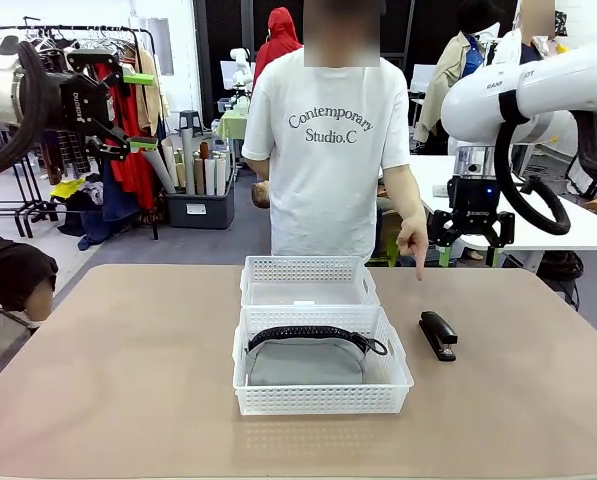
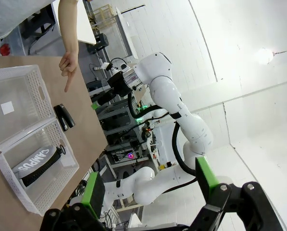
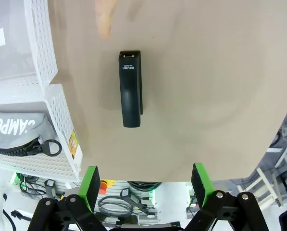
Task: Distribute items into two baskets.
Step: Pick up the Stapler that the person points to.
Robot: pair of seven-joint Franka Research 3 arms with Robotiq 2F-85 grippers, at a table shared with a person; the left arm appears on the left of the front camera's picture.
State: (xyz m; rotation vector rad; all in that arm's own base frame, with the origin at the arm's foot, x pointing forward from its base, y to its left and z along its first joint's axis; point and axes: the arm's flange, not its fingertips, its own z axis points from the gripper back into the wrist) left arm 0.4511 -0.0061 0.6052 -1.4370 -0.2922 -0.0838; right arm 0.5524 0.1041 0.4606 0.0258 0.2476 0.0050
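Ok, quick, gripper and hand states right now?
Left gripper: open, empty.
Right gripper: open, empty.
Person's hand: pointing towards the stapler, holding nothing.

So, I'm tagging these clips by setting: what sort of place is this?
Likely a robotics lab: a white robot arm at the table, with a clothes rack and a bin of rolled tubes behind.

The tan table (image 1: 128, 380) carries a far basket (image 1: 308, 268), a near basket (image 1: 323, 398) and a stapler (image 1: 438, 334).
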